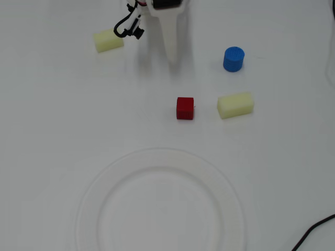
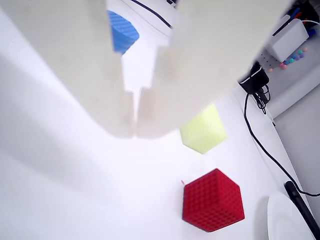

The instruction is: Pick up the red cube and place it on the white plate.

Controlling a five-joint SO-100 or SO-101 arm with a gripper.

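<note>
The red cube [image 1: 185,108] sits on the white table, apart from everything; in the wrist view [image 2: 212,200] it lies below and to the right of my fingertips. The white plate [image 1: 159,157] lies at the bottom of the overhead view, below the cube; only its edge [image 2: 282,220] shows in the wrist view. My gripper [image 1: 172,58] hangs near the top of the overhead view, above the cube and well short of it. In the wrist view the gripper [image 2: 135,131] has its fingers together with only a thin slit, holding nothing.
A blue cylinder [image 1: 233,59] stands right of the gripper. One pale yellow block [image 1: 235,105] lies just right of the cube, another [image 1: 109,41] at upper left. A black cable [image 1: 314,232] crosses the bottom right corner.
</note>
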